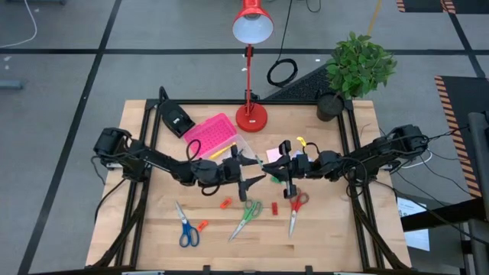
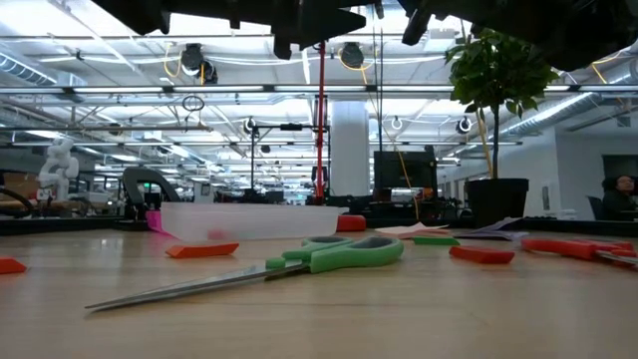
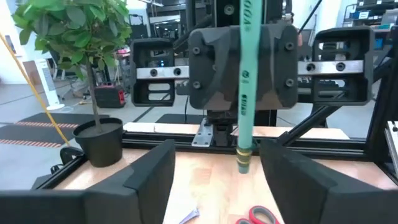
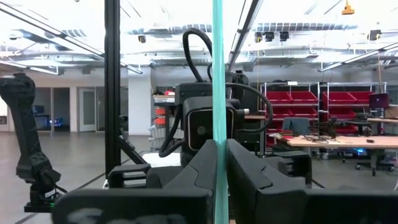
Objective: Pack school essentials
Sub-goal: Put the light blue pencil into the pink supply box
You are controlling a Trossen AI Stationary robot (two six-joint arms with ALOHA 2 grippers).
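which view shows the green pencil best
The left wrist view: the green pencil hangs upright, eraser end down, ahead of the open left claw. The right wrist view shows only its shaft pinched in the right claw.

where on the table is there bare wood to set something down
Bare wood: the near-right corner beyond the red-handled scissors, and the strip left of the blue-handled scissors. Crowded: the middle, around the green-handled scissors, small orange erasers and pink-lidded clear box.

A green pencil (image 3: 246, 81) with an eraser end hangs upright in front of the right claw's (image 3: 244, 68) dark housing, above the wooden worktop (image 3: 211, 186). Left of the pencil stands a potted green plant (image 3: 81, 68); below it lie red scissor handles (image 3: 264, 215).
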